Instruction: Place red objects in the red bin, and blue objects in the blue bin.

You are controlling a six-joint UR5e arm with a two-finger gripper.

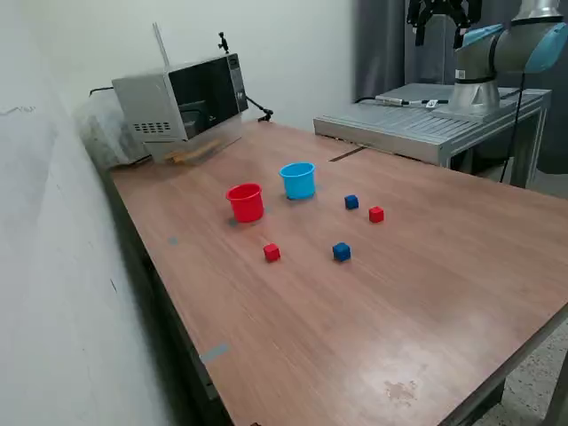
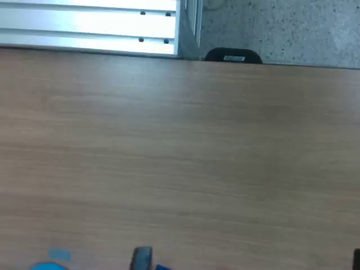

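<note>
In the exterior view the red bin (image 1: 246, 202) and the blue bin (image 1: 298, 180) stand upright side by side on the wooden table (image 1: 426, 293). One red cube (image 1: 272, 253) lies in front of the red bin, another red cube (image 1: 376, 214) further to the exterior view's right. A blue cube (image 1: 351, 202) lies beside that second red cube, and another blue cube (image 1: 342, 252) nearer the front. My gripper (image 1: 439, 18) hangs high above the table's far side, well away from all of them. In the wrist view its fingers (image 2: 142, 260) stand far apart with nothing between them, so my gripper (image 2: 249, 263) is open.
A microwave (image 1: 182, 102) sits at the table's back corner on the exterior view's left. A grey metal platform (image 1: 426, 120) carrying the arm's base adjoins the far edge. A white wall runs along the exterior view's left. Bits of blue tape (image 1: 213, 352) mark the tabletop.
</note>
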